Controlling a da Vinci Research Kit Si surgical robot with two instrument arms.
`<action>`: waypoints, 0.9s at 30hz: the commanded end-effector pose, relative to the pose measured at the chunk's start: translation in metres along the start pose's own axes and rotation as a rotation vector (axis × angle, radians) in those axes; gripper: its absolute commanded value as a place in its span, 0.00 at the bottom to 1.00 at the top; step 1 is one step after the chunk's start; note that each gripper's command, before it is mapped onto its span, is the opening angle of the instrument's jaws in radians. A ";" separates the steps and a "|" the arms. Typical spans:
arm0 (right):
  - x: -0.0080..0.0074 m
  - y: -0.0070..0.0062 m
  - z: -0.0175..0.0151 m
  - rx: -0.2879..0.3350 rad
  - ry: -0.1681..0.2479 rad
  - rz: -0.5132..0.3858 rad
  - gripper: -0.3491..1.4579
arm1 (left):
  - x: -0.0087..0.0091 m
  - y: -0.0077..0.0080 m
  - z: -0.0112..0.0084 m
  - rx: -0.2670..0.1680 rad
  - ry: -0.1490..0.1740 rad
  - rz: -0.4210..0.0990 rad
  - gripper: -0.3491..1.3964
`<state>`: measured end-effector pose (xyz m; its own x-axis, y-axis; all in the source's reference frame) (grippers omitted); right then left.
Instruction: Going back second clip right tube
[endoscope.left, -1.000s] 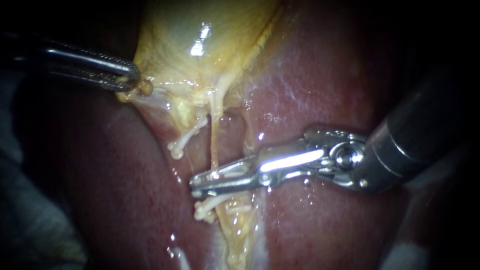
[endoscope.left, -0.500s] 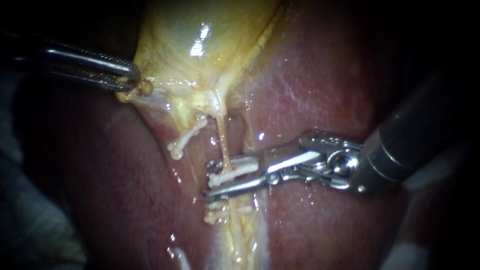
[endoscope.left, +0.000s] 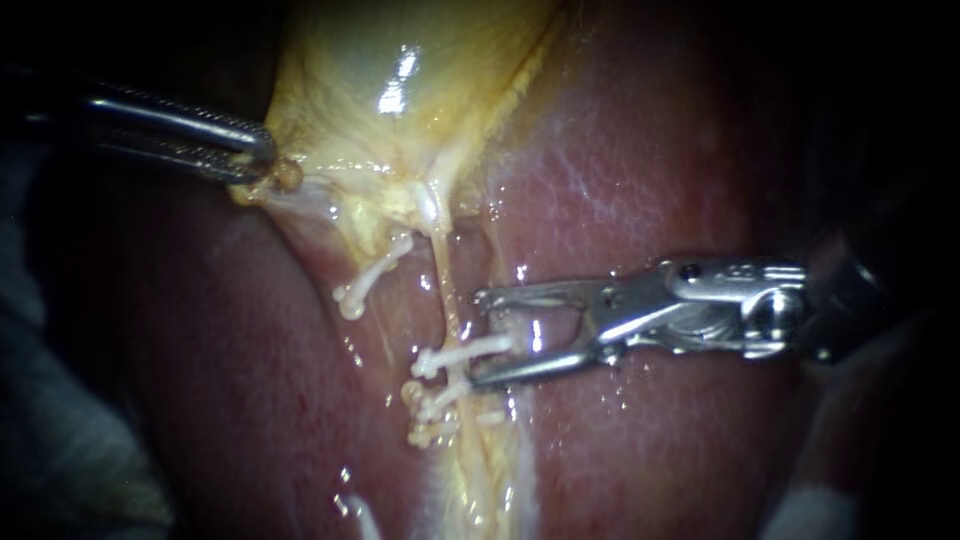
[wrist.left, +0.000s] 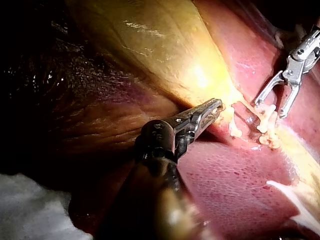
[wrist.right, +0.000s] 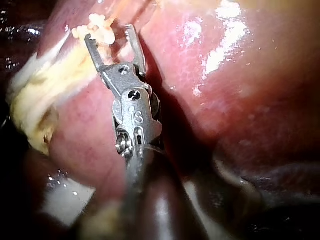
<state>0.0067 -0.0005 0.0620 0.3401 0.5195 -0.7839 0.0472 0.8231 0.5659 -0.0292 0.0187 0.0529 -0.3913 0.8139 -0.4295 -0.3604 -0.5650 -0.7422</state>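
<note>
Jaws of the right tool (endoscope.left: 478, 338) stood spread wide in the endoscope view, gripping nothing, with the shaft coming in from the right. Upper clip (endoscope.left: 462, 354), white, sat across the right tube (endoscope.left: 446, 282). Its near end poked into the gap between those jaws (contact with the lower jaw could not be told). Lower clip (endoscope.left: 432, 405) sat just beneath it on the same tube, outside the jaws. Third clip (endoscope.left: 368, 282) hung on a short stub further left, nearer the gallbladder (endoscope.left: 400, 110). Left tool (endoscope.left: 262, 165) was pinched onto the gallbladder's lower edge, jaws pressed on a small fold. Liver (endoscope.left: 650, 170) lay under and around it all.

Left wrist view showed what the endoscope cut off. The left tool (wrist.left: 215, 106) appeared there with its wrist joint and dark shaft, and white cloth (wrist.left: 30, 210) lay beside that shaft. This view also caught the right tool (wrist.left: 270, 109) side-on, forked open, with the two clips on the right tube bunched at its tips and hard to separate.

Right wrist view gave the right tool (wrist.right: 110, 34) from behind, both jaws splayed in a V. The clips were a pale clump just ahead of the tips. Only the endoscope and left wrist views showed the left tool's grip.
</note>
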 end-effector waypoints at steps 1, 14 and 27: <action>0.0004 -0.0002 -0.0006 -0.001 -0.012 -0.023 0.47 | 0.0000 0.0000 0.0000 0.001 0.000 0.000 0.00; 0.0035 -0.0013 -0.0070 -0.021 -0.127 -0.157 0.47 | -0.0001 -0.0004 0.0003 0.002 0.001 0.002 0.00; 0.0037 -0.0012 -0.0076 -0.031 -0.127 -0.150 0.47 | -0.0014 -0.0023 0.0052 0.011 0.004 0.012 0.00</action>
<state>0.0007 0.0021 0.0564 0.4477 0.3593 -0.8188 0.0774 0.8967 0.4358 -0.0325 0.0180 0.0582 -0.3927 0.8071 -0.4409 -0.3633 -0.5766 -0.7318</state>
